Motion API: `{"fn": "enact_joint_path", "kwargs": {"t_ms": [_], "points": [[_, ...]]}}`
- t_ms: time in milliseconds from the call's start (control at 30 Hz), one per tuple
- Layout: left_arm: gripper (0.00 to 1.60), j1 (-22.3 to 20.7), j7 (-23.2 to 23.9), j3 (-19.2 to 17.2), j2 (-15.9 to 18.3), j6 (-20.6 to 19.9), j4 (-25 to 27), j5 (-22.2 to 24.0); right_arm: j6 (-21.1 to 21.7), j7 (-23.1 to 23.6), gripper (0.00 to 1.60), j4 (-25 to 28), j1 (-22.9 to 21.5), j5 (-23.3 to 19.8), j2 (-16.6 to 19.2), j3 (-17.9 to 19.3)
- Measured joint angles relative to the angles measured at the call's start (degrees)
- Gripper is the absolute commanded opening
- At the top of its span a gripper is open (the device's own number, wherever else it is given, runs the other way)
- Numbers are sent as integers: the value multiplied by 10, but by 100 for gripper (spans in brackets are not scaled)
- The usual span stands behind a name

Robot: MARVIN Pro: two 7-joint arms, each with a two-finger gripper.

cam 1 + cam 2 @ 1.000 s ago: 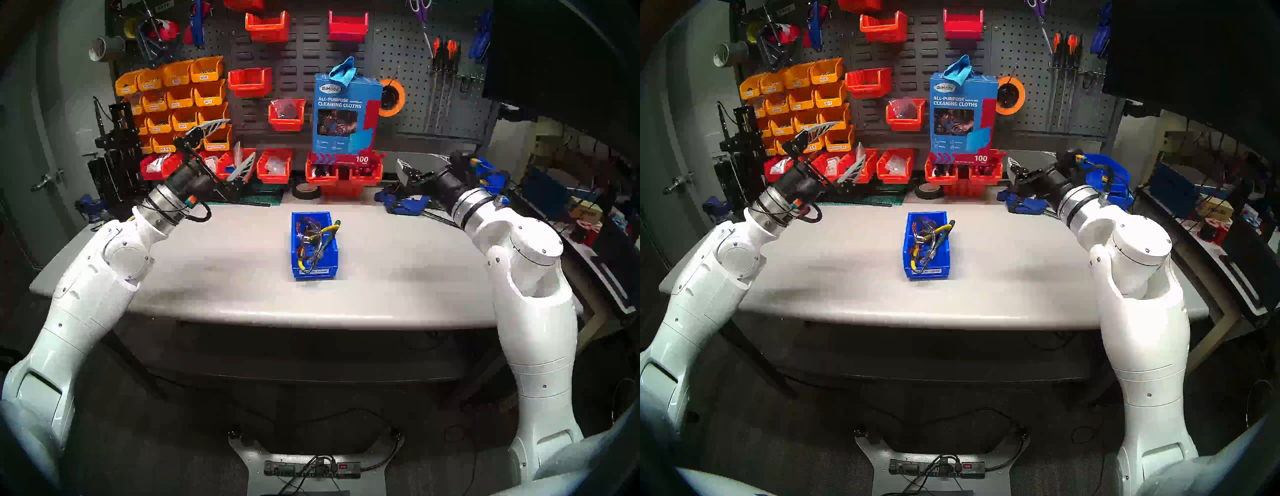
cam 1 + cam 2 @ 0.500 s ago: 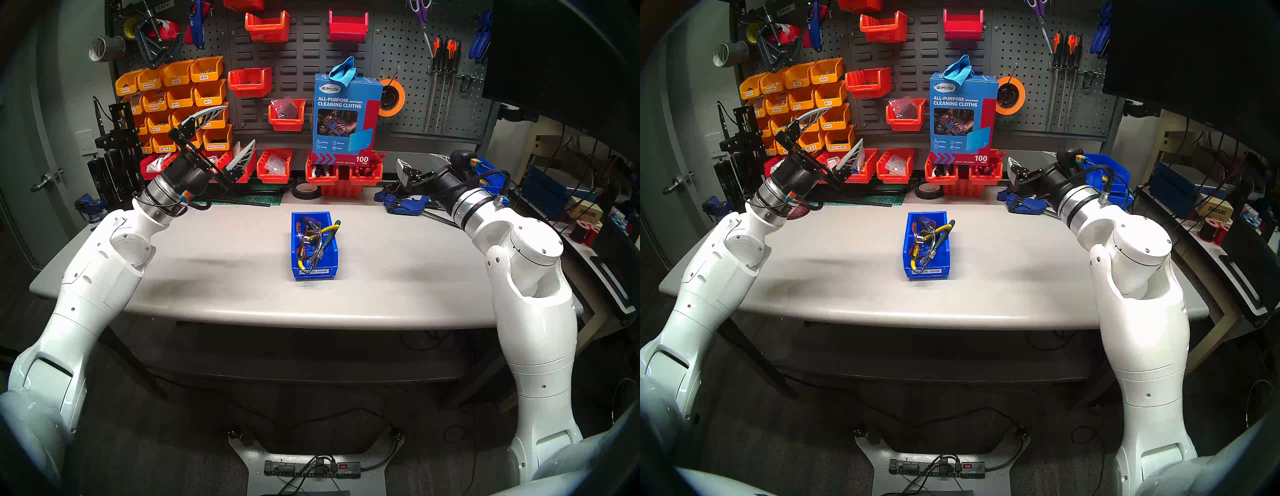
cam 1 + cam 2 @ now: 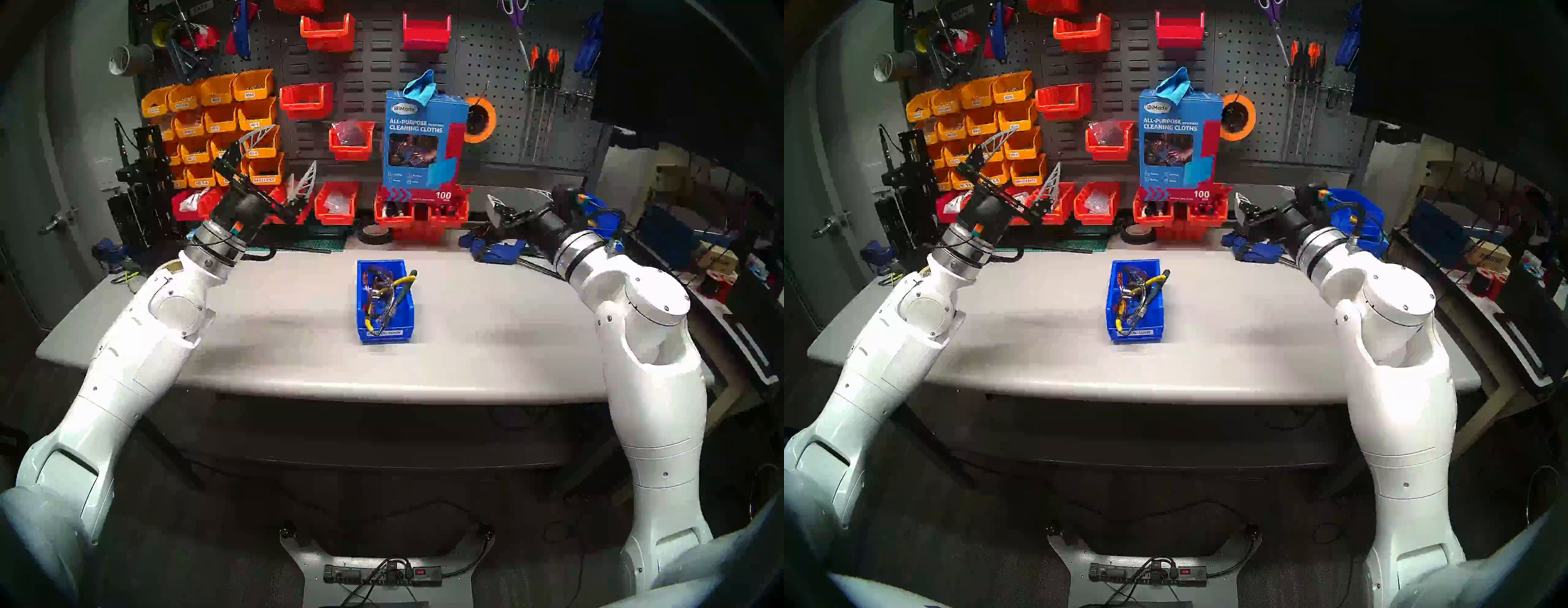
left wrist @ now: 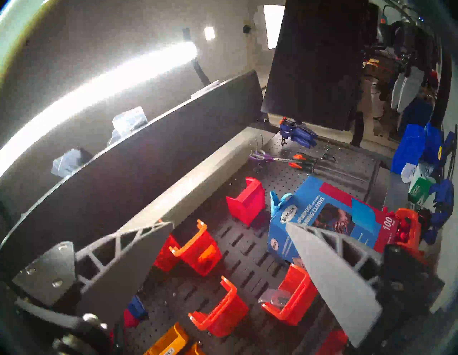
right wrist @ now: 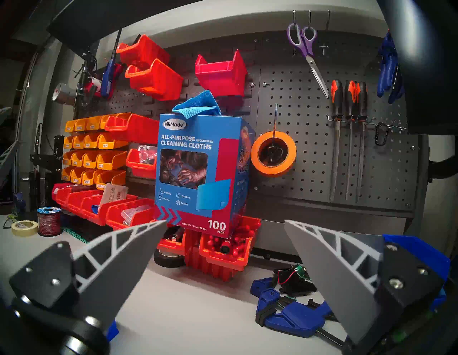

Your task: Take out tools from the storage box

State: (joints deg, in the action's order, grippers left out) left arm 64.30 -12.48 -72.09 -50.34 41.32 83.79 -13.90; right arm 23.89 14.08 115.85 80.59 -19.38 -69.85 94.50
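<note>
A gray table (image 3: pixel 275 322) sits in a workshop. A small blue storage box (image 3: pixel 384 335) with a white label on its front lip stands near the middle of the table, well away from every edge. Inside it lie yellow-handled cutters (image 3: pixel 403 280), dark green-handled pliers (image 3: pixel 406 289) and clear safety glasses (image 3: pixel 379 271), all tangled together. The rest of the table top is bare gray with some dull smudges.

Along the back edge sit red bins (image 3: pixel 337 204), a black tape roll (image 3: pixel 375 234) and blue clamps (image 3: pixel 494 249). A blue box of cleaning cloths (image 3: pixel 422 144) stands on top of two red bins. Behind is a dark pegboard (image 3: pixel 500 140) with yellow bins (image 3: pixel 220 123), orange tape (image 3: pixel 480 119), purple scissors (image 5: pixel 306 49) and orange-handled files (image 5: pixel 348 129).

The left end effector (image 3: pixel 280 159) is up in the air over the back left of the table, fingers wide apart and empty. The right end effector (image 5: pixel 224 224) is up by the back right edge, also wide apart and empty.
</note>
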Motion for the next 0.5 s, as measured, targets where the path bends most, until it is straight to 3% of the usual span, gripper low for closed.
{"fn": "enact_joint_path", "kwargs": {"t_ms": [500], "points": [[160, 40, 64, -7, 31, -63, 51, 121, 0, 2, 160, 0, 0, 3, -3, 1]]}}
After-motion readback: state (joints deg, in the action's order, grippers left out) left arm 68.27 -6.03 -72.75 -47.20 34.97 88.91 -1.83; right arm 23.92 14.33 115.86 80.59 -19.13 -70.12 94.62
